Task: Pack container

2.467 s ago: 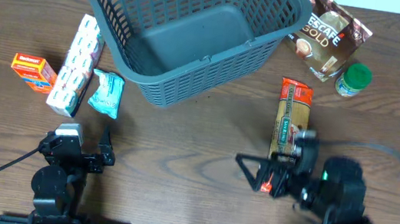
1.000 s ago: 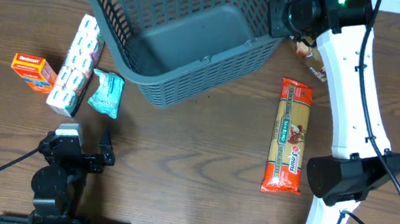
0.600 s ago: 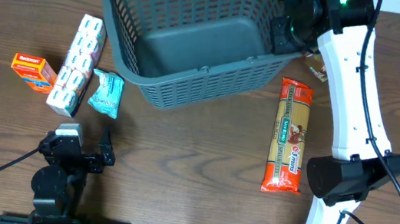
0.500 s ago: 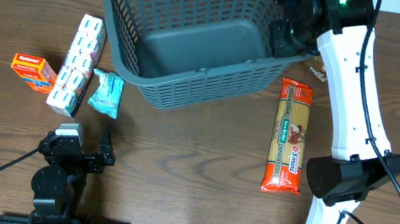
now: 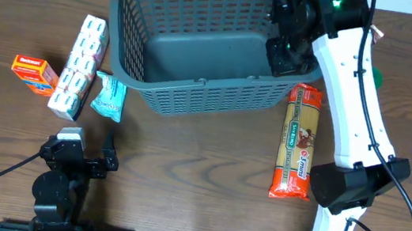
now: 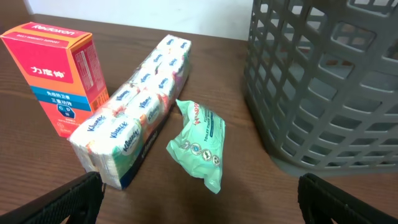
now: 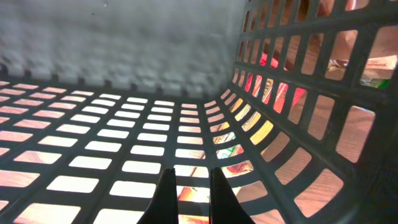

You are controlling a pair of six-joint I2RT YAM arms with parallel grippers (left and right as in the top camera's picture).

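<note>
The container, a dark grey lattice basket (image 5: 208, 96), stands at the table's far middle with nothing in it. My right gripper (image 5: 282, 54) reaches down inside it at its right wall. In the right wrist view the right gripper (image 7: 189, 177) is shut, its tips against the basket's lattice wall (image 7: 124, 137). My left gripper (image 5: 83, 143) rests low at the front left. In the left wrist view the left gripper (image 6: 199, 205) is open and holds nothing, and the basket (image 6: 323, 81) stands to its right.
Left of the basket lie an orange box (image 5: 34, 73), a long tissue pack (image 5: 78, 65) and a teal packet (image 5: 109, 96). A spaghetti pack (image 5: 298, 140) lies in front of the basket's right end, left of the right arm. A green lid (image 5: 375, 76) shows behind that arm.
The right arm has swung from the front of the table into the basket. The basket has since turned and slid right and nearer, along with the gripper. The left arm is still.
</note>
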